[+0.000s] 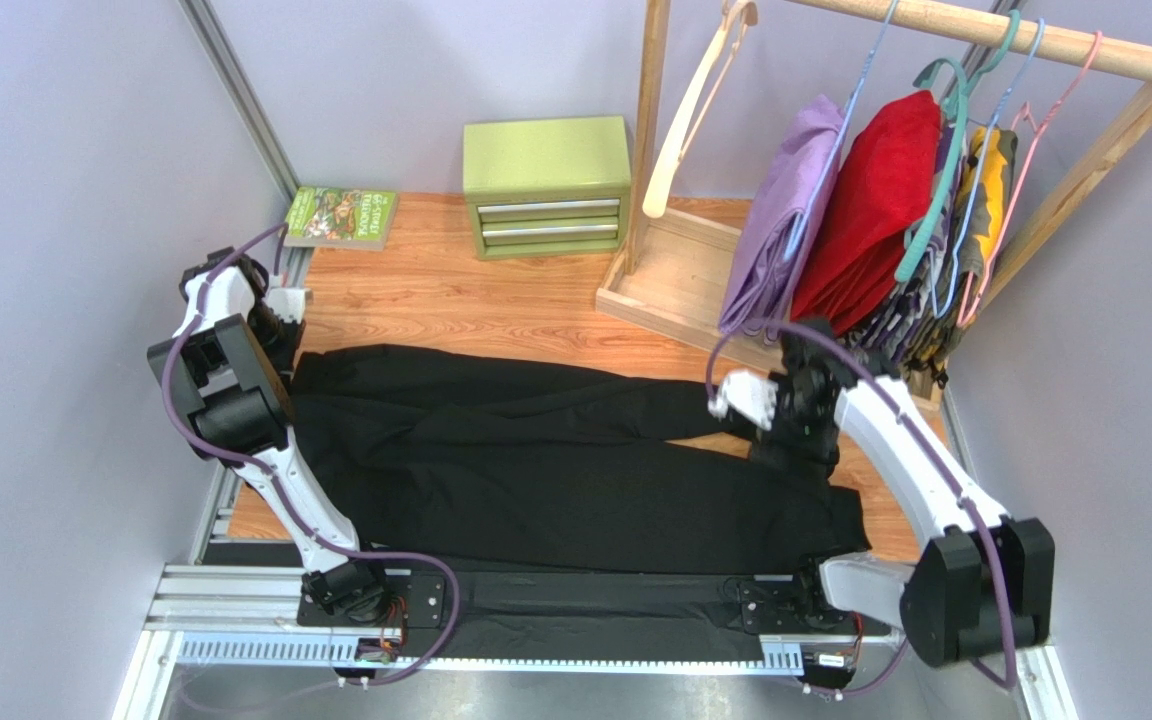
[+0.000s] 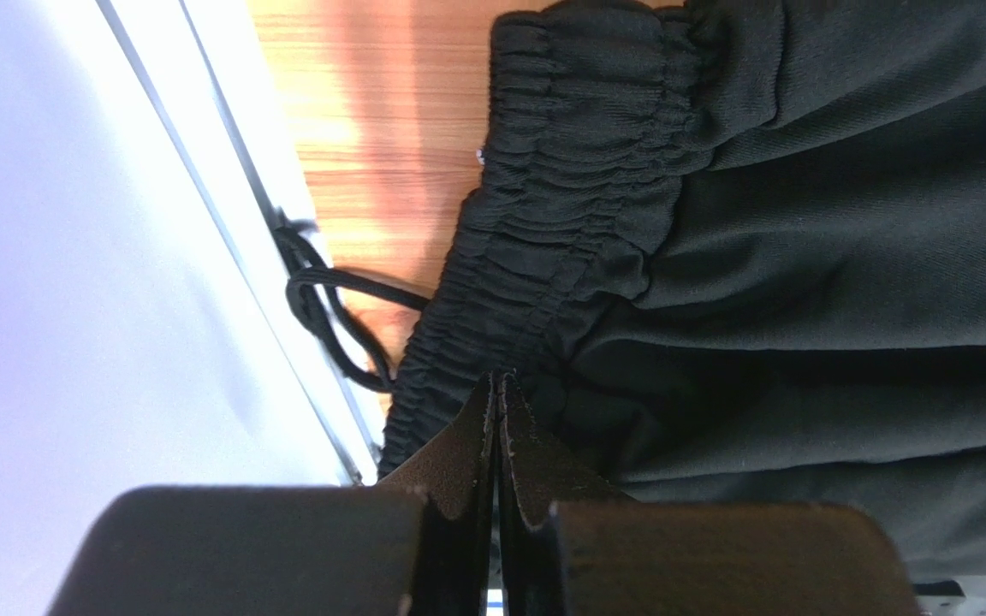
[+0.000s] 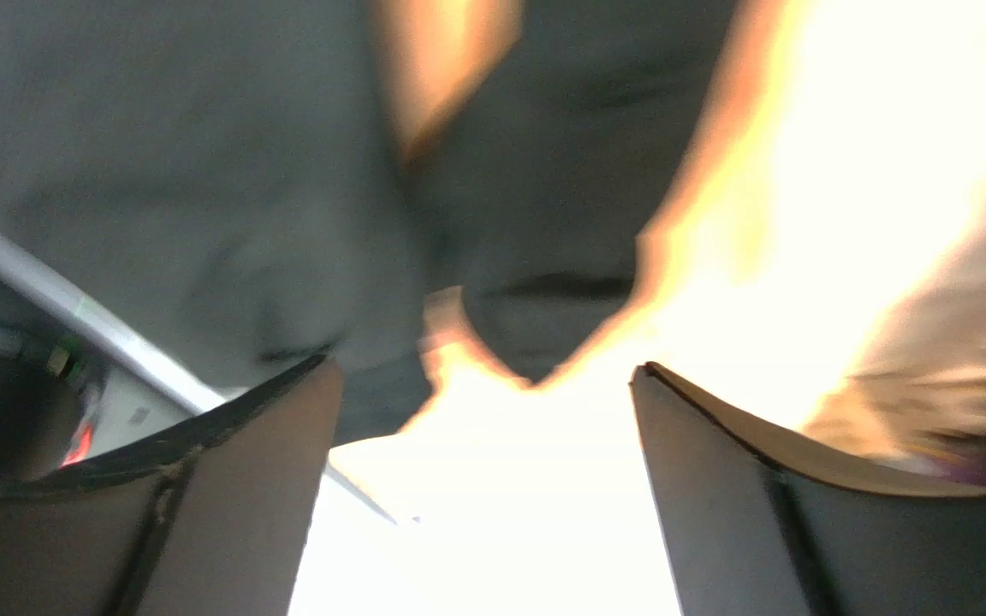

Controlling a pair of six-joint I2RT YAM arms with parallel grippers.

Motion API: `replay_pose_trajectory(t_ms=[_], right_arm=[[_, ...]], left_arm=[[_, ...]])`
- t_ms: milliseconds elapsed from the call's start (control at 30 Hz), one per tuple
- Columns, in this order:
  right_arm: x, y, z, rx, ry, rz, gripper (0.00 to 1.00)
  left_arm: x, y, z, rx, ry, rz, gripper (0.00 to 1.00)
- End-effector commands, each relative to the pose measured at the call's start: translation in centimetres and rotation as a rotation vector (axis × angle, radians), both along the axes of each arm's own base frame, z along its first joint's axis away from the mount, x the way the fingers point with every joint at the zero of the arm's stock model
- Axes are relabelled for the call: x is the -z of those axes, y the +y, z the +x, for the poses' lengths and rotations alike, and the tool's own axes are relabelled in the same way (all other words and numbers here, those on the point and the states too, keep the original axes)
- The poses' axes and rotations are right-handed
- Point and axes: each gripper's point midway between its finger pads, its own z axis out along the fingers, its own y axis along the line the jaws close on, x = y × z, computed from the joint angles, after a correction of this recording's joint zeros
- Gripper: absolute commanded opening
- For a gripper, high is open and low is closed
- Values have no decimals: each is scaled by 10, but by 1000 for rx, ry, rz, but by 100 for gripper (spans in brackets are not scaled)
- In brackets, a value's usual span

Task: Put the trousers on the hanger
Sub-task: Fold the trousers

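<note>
The black trousers [image 1: 537, 465] lie flat across the wooden table, waistband at the left and leg ends at the right. My left gripper [image 1: 294, 348] is at the waistband's edge. In the left wrist view its fingers [image 2: 498, 385] are pressed together at the gathered elastic waistband [image 2: 563, 193]. My right gripper [image 1: 796, 435] is open over the leg ends. In the blurred right wrist view its jaws [image 3: 485, 372] stand wide apart above the dark cloth [image 3: 203, 167]. The pale wooden hanger [image 1: 699, 113] hangs at the left end of the rack rail.
A wooden clothes rack [image 1: 672, 278] stands at the back right with a purple garment [image 1: 781, 225], a red garment [image 1: 875, 203] and several thin coloured hangers. A green drawer box [image 1: 548, 183] and a book [image 1: 342, 215] sit at the back. Walls close in on both sides.
</note>
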Motion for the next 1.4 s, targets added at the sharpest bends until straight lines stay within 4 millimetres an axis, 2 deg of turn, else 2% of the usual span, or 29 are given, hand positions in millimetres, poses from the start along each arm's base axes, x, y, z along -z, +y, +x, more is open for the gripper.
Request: replay_pose_trajectory(t_ms=[0,33,67,100,167,233,333,433,500,667,800,867,900,933,967,1000,1033,1100,1200,1233,1367], right_arm=[[-24,22,51,82,-26,151,80],[-23,23,58,95,-18,166,77],[-16,25,65,109,16,182,69],[-21,24,76,120,0,193,67],[-20,26,86,127,12,208,60],[-12,27,100,147,5,210,51],[6,26,118,178,-5,200,45],[26,25,133,211,-5,186,46],[34,28,135,218,14,196,48],[62,38,114,243,104,215,69],[74,52,92,245,177,245,70],[78,56,83,240,205,263,66],[81,56,77,237,225,259,60],[81,57,75,234,227,261,43],[81,57,74,230,233,263,35],[78,57,75,228,231,263,25],[75,57,76,228,229,262,7],[60,57,82,230,196,266,0],[32,55,102,219,86,269,0],[12,55,112,209,15,280,0],[-31,47,127,204,-137,261,0]], left_arm=[[-21,9,11,4,-41,32,0],[-21,9,12,8,-43,35,0],[-21,10,9,8,-37,37,0],[-22,10,9,14,-40,38,0],[-20,9,7,24,-35,37,0],[-21,13,6,25,-30,66,0],[-18,11,6,15,-28,50,0],[-15,9,6,7,-25,40,0],[-14,8,5,7,-21,38,0],[-12,7,2,9,-14,34,0],[-8,2,3,5,-17,6,0],[-6,0,2,2,-11,-4,0],[-5,0,3,1,-13,-7,0],[-4,-1,2,0,-10,-8,0],[-4,-1,2,-2,-10,-12,0],[-3,-2,2,0,-10,-15,0],[-4,-1,3,-1,-15,-15,0],[-5,-1,5,-6,-18,-14,0],[-7,2,8,-11,-29,-5,0],[-8,2,9,-9,-31,-6,0],[-11,4,11,-16,-34,4,0]])
